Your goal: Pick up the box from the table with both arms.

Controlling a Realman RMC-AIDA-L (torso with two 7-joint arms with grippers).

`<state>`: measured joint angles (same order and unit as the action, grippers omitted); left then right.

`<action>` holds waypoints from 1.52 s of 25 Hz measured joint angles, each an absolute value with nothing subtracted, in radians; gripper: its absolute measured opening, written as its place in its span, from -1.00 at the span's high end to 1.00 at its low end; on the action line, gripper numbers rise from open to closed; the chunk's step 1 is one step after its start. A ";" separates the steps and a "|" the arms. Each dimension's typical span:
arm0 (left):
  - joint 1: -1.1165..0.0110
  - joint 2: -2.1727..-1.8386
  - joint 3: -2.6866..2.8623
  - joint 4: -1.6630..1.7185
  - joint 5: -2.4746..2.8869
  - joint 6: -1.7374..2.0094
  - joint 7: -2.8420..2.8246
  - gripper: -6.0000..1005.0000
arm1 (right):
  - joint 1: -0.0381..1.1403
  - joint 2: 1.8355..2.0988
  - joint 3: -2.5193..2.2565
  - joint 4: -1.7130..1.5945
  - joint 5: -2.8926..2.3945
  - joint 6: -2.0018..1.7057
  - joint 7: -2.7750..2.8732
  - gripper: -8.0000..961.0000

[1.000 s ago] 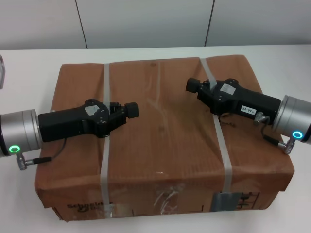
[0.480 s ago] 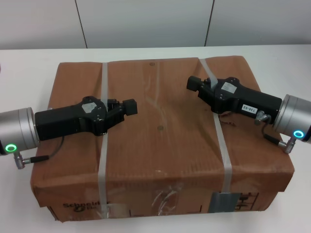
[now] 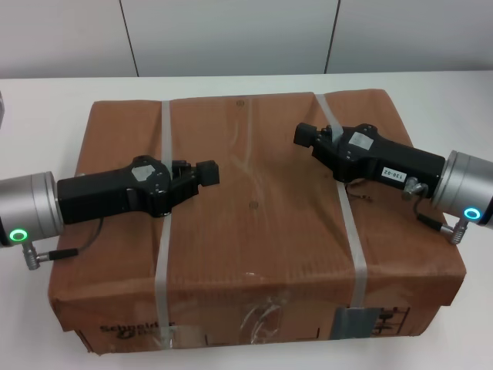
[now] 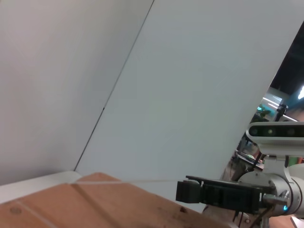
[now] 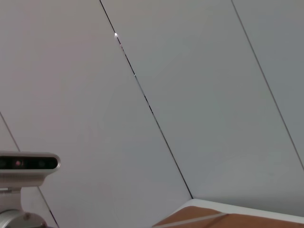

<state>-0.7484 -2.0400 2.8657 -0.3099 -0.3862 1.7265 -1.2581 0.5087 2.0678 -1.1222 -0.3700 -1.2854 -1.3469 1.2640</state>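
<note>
The large brown cardboard box (image 3: 254,216) lies on the white table (image 3: 46,92), with two whitish straps (image 3: 164,254) across its top and tape and labels on its front side. My left gripper (image 3: 206,173) holds the left strap over the left part of the box top, pointing inward. My right gripper (image 3: 304,135) holds the right strap over the right part, pointing inward. The left wrist view shows the box top (image 4: 95,202) and the right gripper (image 4: 190,191) farther off. The right wrist view shows a box corner (image 5: 228,219).
A grey panelled wall (image 3: 231,35) stands behind the table. White tabletop shows at the left, right (image 3: 470,100) and behind the box. The box's front side ends short of the near edge of the head view.
The left gripper shifted a little back and up over the box, then returned slightly. The right gripper and the box have hardly moved.
</note>
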 joint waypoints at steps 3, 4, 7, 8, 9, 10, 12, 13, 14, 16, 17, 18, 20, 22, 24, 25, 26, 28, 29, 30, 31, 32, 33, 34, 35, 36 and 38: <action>-0.752 -2.039 2.867 -0.314 -0.375 1.721 -1.277 0.88 | 0.511 2.068 -1.123 -0.370 -1.287 -1.347 1.259 0.97; -0.753 -2.040 2.867 -0.320 -0.373 1.720 -1.282 0.88 | 0.512 2.068 -1.123 -0.370 -1.288 -1.347 1.256 0.97; -0.757 -2.041 2.866 -0.339 -0.361 1.717 -1.299 0.88 | 0.513 2.068 -1.129 -0.370 -1.288 -1.347 1.251 0.97; -0.758 -2.042 2.866 -0.343 -0.355 1.714 -1.303 0.88 | 0.513 2.068 -1.133 -0.370 -1.289 -1.347 1.251 0.97; -0.759 -2.042 2.866 -0.346 -0.350 1.710 -1.307 0.88 | 0.513 2.068 -1.135 -0.370 -1.289 -1.346 1.251 0.97; -0.760 -2.042 2.866 -0.347 -0.346 1.706 -1.309 0.88 | 0.513 2.068 -1.138 -0.370 -1.289 -1.345 1.251 0.97; -0.762 -2.043 2.866 -0.347 -0.336 1.695 -1.317 0.88 | 0.514 2.068 -1.139 -0.369 -1.290 -1.341 1.250 0.97; -0.763 -2.043 2.866 -0.347 -0.334 1.692 -1.319 0.88 | 0.514 2.068 -1.139 -0.370 -1.290 -1.341 1.249 0.97; -0.765 -2.043 2.866 -0.347 -0.331 1.691 -1.321 0.88 | 0.514 2.068 -1.139 -0.369 -1.291 -1.341 1.248 0.97; -0.768 -2.043 2.865 -0.348 -0.330 1.691 -1.321 0.88 | 0.514 2.068 -1.139 -0.369 -1.291 -1.343 1.245 0.97; -0.768 -2.043 2.865 -0.348 -0.330 1.691 -1.321 0.88 | 0.514 2.068 -1.139 -0.369 -1.291 -1.345 1.243 0.97; -0.770 -2.043 2.865 -0.348 -0.330 1.691 -1.321 0.88 | 0.514 2.068 -1.140 -0.369 -1.291 -1.345 1.242 0.97; -0.771 -2.043 2.865 -0.348 -0.329 1.691 -1.321 0.88 | 0.514 2.068 -1.140 -0.369 -1.291 -1.345 1.241 0.97; -0.771 -2.043 2.865 -0.348 -0.329 1.692 -1.320 0.88 | 0.512 2.068 -1.140 -0.369 -1.290 -1.345 1.241 0.97; -0.771 -2.043 2.865 -0.348 -0.328 1.694 -1.317 0.88 | 0.511 2.068 -1.140 -0.369 -1.290 -1.345 1.240 0.97; -0.771 -2.043 2.865 -0.348 -0.328 1.696 -1.315 0.88 | 0.509 2.068 -1.140 -0.370 -1.289 -1.345 1.240 0.97; -0.771 -2.043 2.865 -0.348 -0.328 1.698 -1.314 0.88 | 0.509 2.068 -1.140 -0.370 -1.289 -1.345 1.240 0.97; -0.772 -2.043 2.865 -0.347 -0.328 1.704 -1.310 0.88 | 0.509 2.068 -1.140 -0.370 -1.288 -1.345 1.240 0.97; -0.772 -2.043 2.865 -0.347 -0.329 1.709 -1.308 0.88 | 0.509 2.068 -1.140 -0.370 -1.288 -1.345 1.240 0.97; -0.772 -2.043 2.865 -0.348 -0.331 1.717 -1.303 0.88 | 0.509 2.068 -1.140 -0.370 -1.287 -1.346 1.239 0.97; -0.772 -2.043 2.865 -0.348 -0.333 1.723 -1.301 0.88 | 0.509 2.068 -1.140 -0.370 -1.287 -1.346 1.239 0.97; -0.772 -2.043 2.866 -0.349 -0.335 1.730 -1.297 0.88 | 0.509 2.068 -1.140 -0.370 -1.287 -1.345 1.239 0.97; -0.772 -2.043 2.866 -0.349 -0.336 1.734 -1.296 0.88 | 0.508 2.068 -1.140 -0.370 -1.287 -1.345 1.239 0.97; -0.772 -2.043 2.866 -0.349 -0.336 1.735 -1.296 0.88 | 0.508 2.068 -1.140 -0.370 -1.287 -1.346 1.239 0.97; -0.772 -2.043 2.865 -0.349 -0.336 1.735 -1.296 0.88 | 0.508 2.068 -1.140 -0.370 -1.287 -1.346 1.239 0.97; -0.772 -2.043 2.866 -0.349 -0.336 1.735 -1.296 0.88 | 0.508 2.068 -1.140 -0.370 -1.287 -1.346 1.239 0.97; -0.772 -2.043 2.865 -0.349 -0.337 1.735 -1.295 0.88 | 0.508 2.068 -1.140 -0.370 -1.287 -1.346 1.239 0.97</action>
